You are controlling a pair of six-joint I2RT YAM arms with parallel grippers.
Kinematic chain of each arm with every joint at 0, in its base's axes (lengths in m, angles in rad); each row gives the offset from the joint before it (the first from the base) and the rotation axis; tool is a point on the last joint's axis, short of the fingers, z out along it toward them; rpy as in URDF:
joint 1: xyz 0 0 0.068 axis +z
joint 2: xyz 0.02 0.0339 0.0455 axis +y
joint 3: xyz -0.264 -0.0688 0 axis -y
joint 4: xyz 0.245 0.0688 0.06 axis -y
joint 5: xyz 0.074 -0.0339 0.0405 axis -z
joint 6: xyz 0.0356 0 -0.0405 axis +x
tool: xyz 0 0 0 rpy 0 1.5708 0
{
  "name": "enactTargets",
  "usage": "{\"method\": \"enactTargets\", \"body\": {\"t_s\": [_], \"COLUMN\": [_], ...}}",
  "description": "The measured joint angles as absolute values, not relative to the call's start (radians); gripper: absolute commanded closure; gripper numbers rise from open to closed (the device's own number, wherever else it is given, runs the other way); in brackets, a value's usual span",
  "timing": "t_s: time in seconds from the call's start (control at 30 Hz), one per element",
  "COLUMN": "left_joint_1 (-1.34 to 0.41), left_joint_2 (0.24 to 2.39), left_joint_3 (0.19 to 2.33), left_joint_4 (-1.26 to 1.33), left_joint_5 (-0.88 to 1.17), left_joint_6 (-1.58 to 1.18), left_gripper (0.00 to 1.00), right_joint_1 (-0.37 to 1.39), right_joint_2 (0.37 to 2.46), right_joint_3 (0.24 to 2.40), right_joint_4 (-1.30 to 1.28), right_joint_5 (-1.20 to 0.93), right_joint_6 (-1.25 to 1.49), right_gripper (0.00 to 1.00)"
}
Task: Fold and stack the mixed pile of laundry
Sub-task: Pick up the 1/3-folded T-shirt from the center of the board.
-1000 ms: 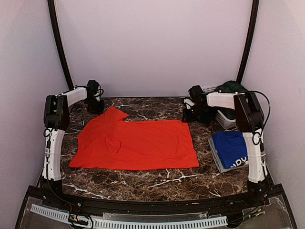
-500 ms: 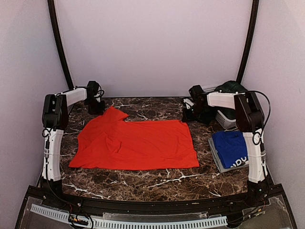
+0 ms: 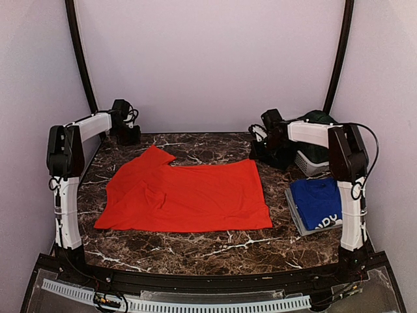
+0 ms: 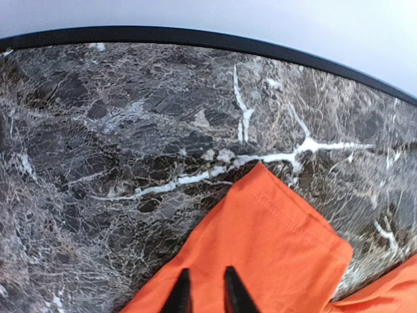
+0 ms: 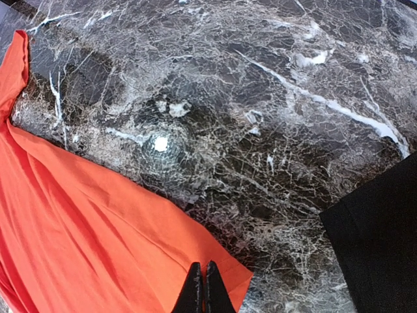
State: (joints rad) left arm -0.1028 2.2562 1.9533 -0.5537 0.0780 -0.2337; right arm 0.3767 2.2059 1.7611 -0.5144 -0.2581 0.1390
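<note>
Soft, even light filled the scene; the red-orange T-shirt (image 3: pixel 189 195) cast barely any shadow. The left wrist view bowed the far edge of the marble table (image 4: pixel 130 130); focus was sharp.

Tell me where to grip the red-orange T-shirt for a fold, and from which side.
The red-orange T-shirt's far-right corner is already held up by the right gripper, so probably take its other far corner: the sleeve tip at far left. Come down from above at the far edge, where it sticks out onto bare table.
</note>
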Motion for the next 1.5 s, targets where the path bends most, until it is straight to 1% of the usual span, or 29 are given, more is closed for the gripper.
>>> {"method": "enactTargets", "body": {"t_s": [0.03,0.1,0.2,0.27,0.43,0.5,0.9,1.13,1.2,1.23,1.3,1.37,1.5], "left_joint_1": [-0.103,-0.103,-0.103,-0.103,-0.103,-0.103,-0.105,-0.135,-0.147,-0.15,-0.155,-0.159,-0.161], "left_joint_2": [2.257,2.262,2.281,2.3,2.359,2.382,2.463,2.532,2.55,2.555,2.558,2.56,2.565], "left_joint_3": [1.953,1.958,1.979,1.993,2.026,2.045,2.134,2.252,2.284,2.291,2.299,2.302,2.314], "left_joint_4": [-0.556,-0.567,-0.583,-0.589,-0.624,-0.64,-0.71,-0.765,-0.775,-0.778,-0.783,-0.786,-0.795], "left_joint_5": [0.082,0.086,0.085,0.084,0.084,0.081,0.047,-0.005,-0.018,-0.02,-0.021,-0.02,-0.02], "left_joint_6": [-0.236,-0.229,-0.223,-0.216,-0.195,-0.188,-0.14,-0.097,-0.087,-0.086,-0.085,-0.08,-0.075], "left_gripper": [0.63,0.6,0.59,0.61,0.7,0.72,0.73,0.8,0.85,0.91,0.98,1.0,1.0], "right_joint_1": [0.377,0.377,0.377,0.377,0.377,0.377,0.375,0.371,0.371,0.371,0.37,0.369,0.364], "right_joint_2": [2.206,2.206,2.206,2.206,2.206,2.206,2.207,2.209,2.209,2.209,2.209,2.209,2.209], "right_joint_3": [1.76,1.76,1.76,1.76,1.76,1.76,1.761,1.761,1.761,1.761,1.761,1.761,1.761], "right_joint_4": [-0.517,-0.516,-0.516,-0.516,-0.516,-0.516,-0.516,-0.516,-0.516,-0.516,-0.516,-0.516,-0.517], "right_joint_5": [-0.258,-0.259,-0.261,-0.262,-0.262,-0.262,-0.262,-0.262,-0.262,-0.262,-0.262,-0.262,-0.263], "right_joint_6": [0.139,0.14,0.14,0.14,0.14,0.14,0.14,0.14,0.14,0.14,0.14,0.14,0.14], "right_gripper": [1.0,1.0,1.0,1.0,1.0,1.0,1.0,1.0,1.0,1.0,1.0,1.0,1.0]}}
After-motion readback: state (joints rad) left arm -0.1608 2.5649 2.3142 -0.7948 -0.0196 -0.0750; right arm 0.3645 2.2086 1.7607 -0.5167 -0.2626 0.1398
